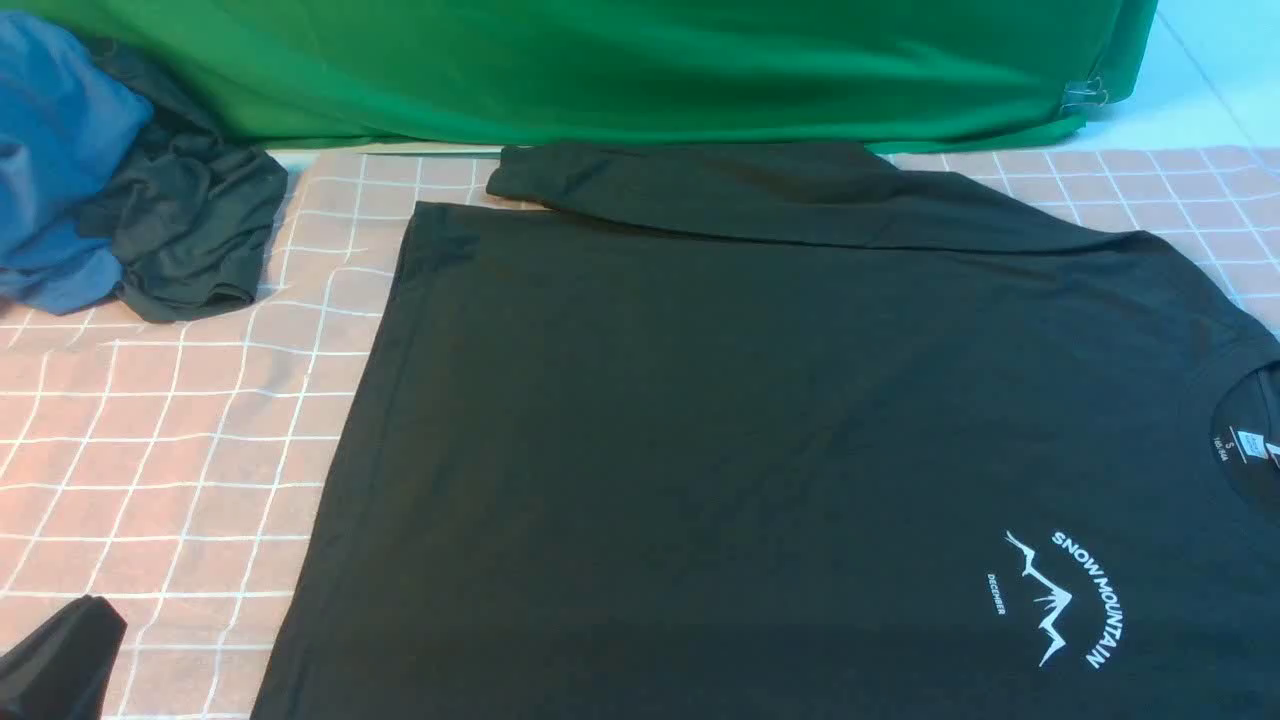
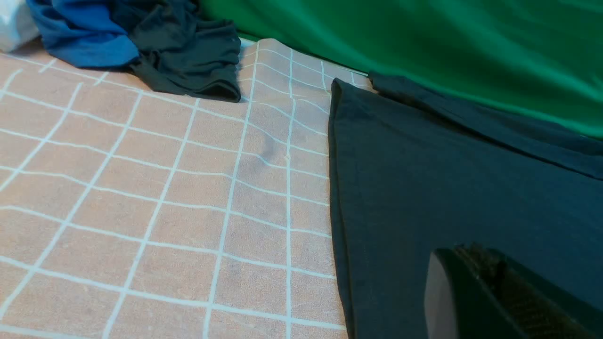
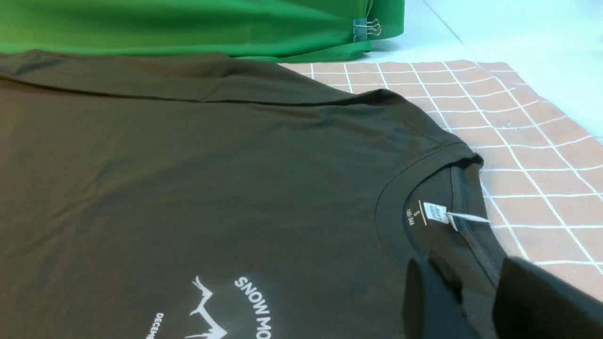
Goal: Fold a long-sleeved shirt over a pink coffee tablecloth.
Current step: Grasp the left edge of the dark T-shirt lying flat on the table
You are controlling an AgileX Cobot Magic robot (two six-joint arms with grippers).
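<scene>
The long-sleeved shirt is black and lies flat, print up, on the pink coffee tablecloth. Its collar points right and its hem left, and one sleeve is folded along the far edge. In the right wrist view my right gripper hangs open just over the collar, by the white neck label; it is outside the front view. My left gripper hovers over the tablecloth to the left of the hem, its ribbed pad bare. It appears as a dark shape at the front left.
A blue garment and a smaller dark grey-green garment lie crumpled at the far left. A bright green cloth runs along the back, held by a clip. The tablecloth's right edge meets a pale surface.
</scene>
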